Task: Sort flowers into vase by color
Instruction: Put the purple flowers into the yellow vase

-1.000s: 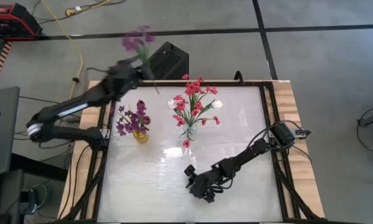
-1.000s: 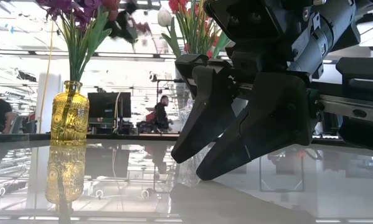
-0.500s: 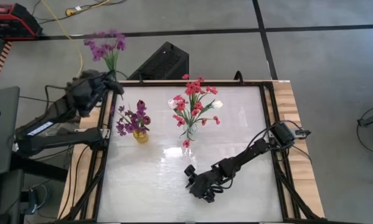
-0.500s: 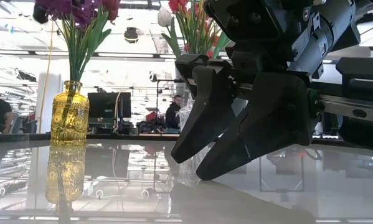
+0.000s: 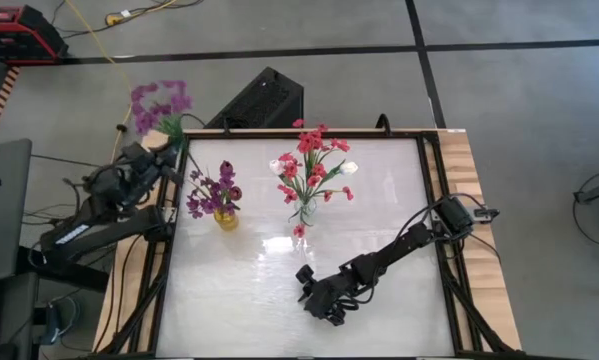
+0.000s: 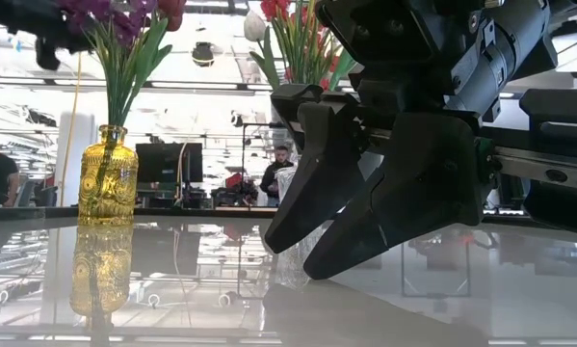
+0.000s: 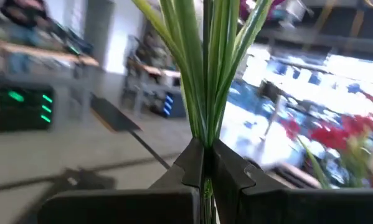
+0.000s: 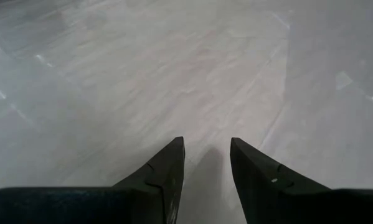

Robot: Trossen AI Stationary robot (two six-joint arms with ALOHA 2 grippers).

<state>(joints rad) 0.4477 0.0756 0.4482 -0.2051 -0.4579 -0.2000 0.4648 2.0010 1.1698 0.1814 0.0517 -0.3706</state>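
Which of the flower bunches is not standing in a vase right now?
The light purple sprig, clamped by its green stems in the left gripper at the table's far-left corner. The darker purple bunch sits in the yellow vase, the red bunch in the clear vase.

Red case (image 5: 17, 30) on floor; monitor (image 6: 169, 164) behind table.

A robotics lab: grey concrete floor (image 5: 499, 90) around the worktop (image 5: 279, 290), monitors (image 6: 168, 162) and seated people (image 6: 280, 173) behind it.
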